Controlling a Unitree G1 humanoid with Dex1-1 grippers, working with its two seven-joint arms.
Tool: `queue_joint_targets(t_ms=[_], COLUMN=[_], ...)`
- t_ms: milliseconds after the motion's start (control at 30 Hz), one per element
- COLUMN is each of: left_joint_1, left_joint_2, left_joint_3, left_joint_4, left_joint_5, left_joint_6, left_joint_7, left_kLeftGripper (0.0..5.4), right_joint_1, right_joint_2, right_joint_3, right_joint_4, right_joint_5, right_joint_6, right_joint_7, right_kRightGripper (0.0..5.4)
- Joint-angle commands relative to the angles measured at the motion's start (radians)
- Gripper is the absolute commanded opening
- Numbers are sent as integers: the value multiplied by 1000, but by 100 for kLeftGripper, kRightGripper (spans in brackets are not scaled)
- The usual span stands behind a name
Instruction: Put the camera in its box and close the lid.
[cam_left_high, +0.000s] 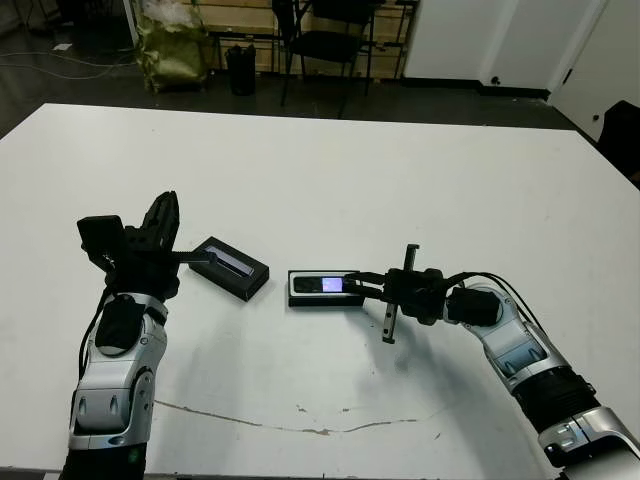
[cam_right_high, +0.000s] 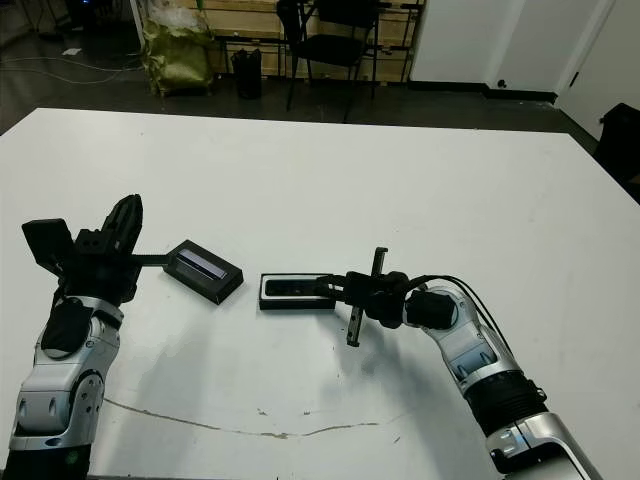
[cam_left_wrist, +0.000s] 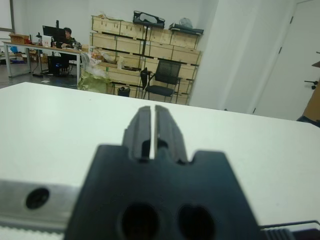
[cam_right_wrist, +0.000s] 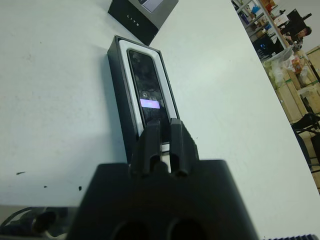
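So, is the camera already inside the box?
Yes. The camera lies flat inside the box, white lining around it; the lid sits apart.

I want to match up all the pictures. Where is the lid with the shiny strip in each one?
Left eye view: the lid lies left of centre, beside the box.
Right eye view: left of centre too, same spot on the table.
Left wrist view: not in it.
Right wrist view: at the top edge, cut off, beyond the box.
Shared landmark: the box with the camera inside.

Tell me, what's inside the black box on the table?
The camera lies flat inside the box, on its white lining. The right gripper covers the near end, so what is there cannot be seen. The lid sits apart.
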Motion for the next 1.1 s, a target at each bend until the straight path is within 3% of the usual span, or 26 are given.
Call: queue_joint_targets(t_ms=[33,200,333,400,600,700,800,900,1000,1100], left_joint_1=[15,16,18,17,11,2,-15,-36,-65,-99], left_joint_2=[1,4,6,9,15,25,53,97,142,193], left_joint_3=[1,2,6,9,16,23,32,46,60,62], left_joint_4=[3,5,-6,0,2,14,30,29,38,60], left_joint_5=[-4,-4,-11,-15,-17,-20,-12,-8,-1,20], left_joint_6=[14,10,23,14,8,-12,-33,-20,-2,9], left_joint_7=[-1,-5,-6,-14,-27,-39,-59,-79,-87,-99], left_kLeftGripper=[0,0,0,0,0,0,0,0,0,0], right_joint_1=[15,25,39,46,60,75,94,108,135,155], right_joint_2=[-33,-38,-42,-29,-8,-1,0,-8,0,35], right_joint_3=[-2,-7,-47,-99,-276,-343,-398,-437,-459,-470], right_joint_4=[13,17,-76,-105,-294,-356,-378,-399,-418,-380], right_joint_5=[-16,-7,38,115,443,545,599,623,596,575], right_joint_6=[53,66,101,67,160,184,224,359,467,472], right_joint_7=[4,4,-1,-5,35,18,-16,-99,-212,-278], right_kRightGripper=[3,3,3,3,3,3,3,12,61,127])
